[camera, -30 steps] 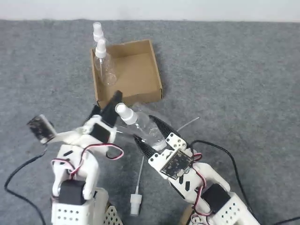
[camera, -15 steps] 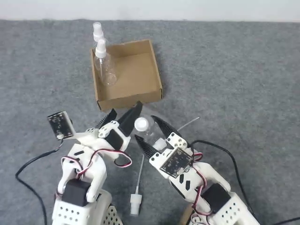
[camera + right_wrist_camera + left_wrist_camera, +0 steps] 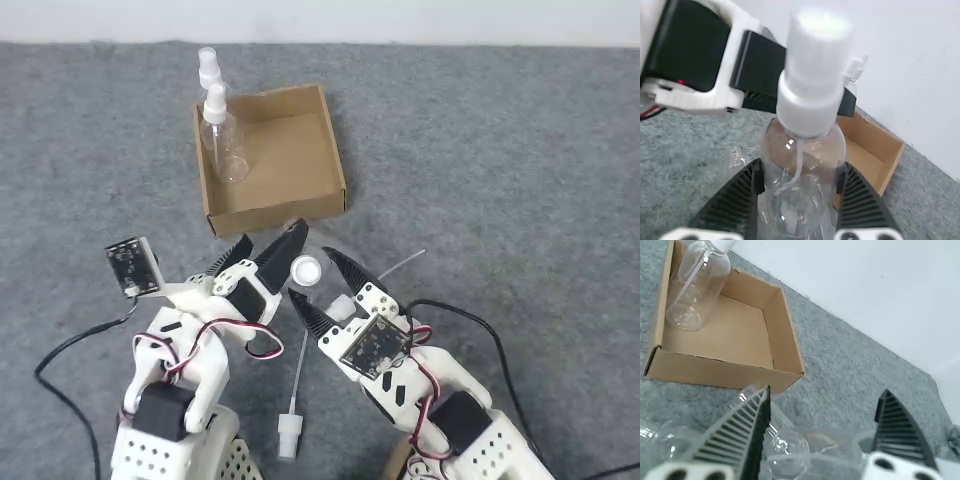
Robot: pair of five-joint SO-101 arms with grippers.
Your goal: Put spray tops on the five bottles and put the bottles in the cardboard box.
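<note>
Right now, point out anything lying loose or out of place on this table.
A spray top lies loose on the gray mat, near the front edge of the high view, its tube attached. A thin bare tube lies beside the right gripper. One capped bottle seems to stand behind the cardboard box, not in it.

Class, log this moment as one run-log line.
right pincer: holds capped bottle upright | left pincer: open beside it | box: holds second bottle
</note>
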